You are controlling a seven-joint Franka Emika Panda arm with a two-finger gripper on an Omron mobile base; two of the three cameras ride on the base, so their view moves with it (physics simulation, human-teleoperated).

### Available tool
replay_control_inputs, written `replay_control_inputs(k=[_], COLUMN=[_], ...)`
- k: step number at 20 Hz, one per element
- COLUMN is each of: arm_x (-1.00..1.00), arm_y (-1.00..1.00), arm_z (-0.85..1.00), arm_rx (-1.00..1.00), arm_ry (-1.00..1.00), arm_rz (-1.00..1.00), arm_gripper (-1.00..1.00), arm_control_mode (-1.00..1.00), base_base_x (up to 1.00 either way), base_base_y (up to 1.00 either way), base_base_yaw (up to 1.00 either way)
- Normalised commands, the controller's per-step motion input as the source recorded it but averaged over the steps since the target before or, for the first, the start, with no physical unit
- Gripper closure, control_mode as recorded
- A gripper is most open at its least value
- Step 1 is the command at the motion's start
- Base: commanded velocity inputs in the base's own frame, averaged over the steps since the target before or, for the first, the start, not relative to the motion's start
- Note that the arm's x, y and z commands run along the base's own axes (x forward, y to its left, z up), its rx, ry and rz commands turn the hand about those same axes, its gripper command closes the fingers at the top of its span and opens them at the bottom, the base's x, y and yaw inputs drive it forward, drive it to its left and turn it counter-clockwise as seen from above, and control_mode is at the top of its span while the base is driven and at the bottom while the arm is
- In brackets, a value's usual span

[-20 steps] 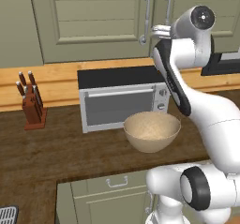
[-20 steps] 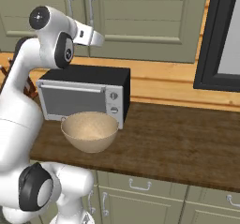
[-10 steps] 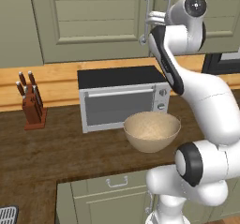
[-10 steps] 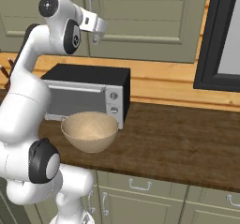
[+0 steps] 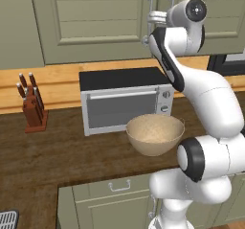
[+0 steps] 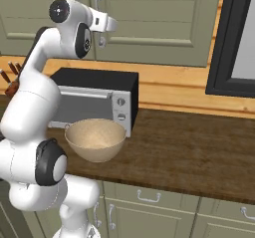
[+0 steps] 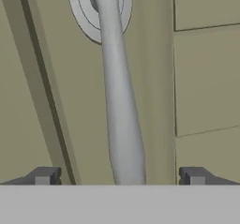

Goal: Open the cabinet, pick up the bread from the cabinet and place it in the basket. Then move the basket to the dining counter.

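The sage-green cabinet [image 6: 159, 13] is closed, and the bread is hidden behind its door. My gripper [image 7: 119, 176] is open and raised to the door, with the curved silver bar handle [image 7: 121, 101] running between the two fingertips [image 7: 44, 176]. From the base, the gripper [image 5: 150, 26] [image 6: 110, 24] sits right at the handle [image 6: 101, 40], above the microwave. The round tan basket [image 5: 155, 134] [image 6: 95, 140] stands empty on the wood counter in front of the microwave. The dining counter is out of view.
A black and silver microwave [image 5: 124, 103] [image 6: 94, 100] stands against the wall under the cupboards. A knife block [image 5: 31, 106] is to its left. A dark window frame [image 6: 234, 38] rises at the right. Panelled drawers [image 6: 149, 212] lie below the counter [image 6: 189, 152].
The arm has shifted slightly up, carrying the open gripper from close by the cabinet handle onto it. The basket and microwave have not moved.
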Motion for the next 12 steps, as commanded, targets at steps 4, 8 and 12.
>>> replay_control_inputs(k=[4, 8, 12], arm_x=[0.59, 0.64, 0.11], arm_y=[-0.13, -0.05, 0.0], arm_z=[-0.08, -0.12, -0.01], arm_rx=[0.05, 0.02, 0.0], arm_ry=[0.0, 0.02, 0.01], arm_rz=[0.0, 0.0, 0.0], arm_gripper=[-1.0, 1.0, 1.0], arm_control_mode=[-1.0, -1.0, -1.0], base_base_x=[0.0, 0.0, 0.0], base_base_y=[0.0, 0.0, 0.0], base_base_yaw=[0.0, 0.0, 0.0])
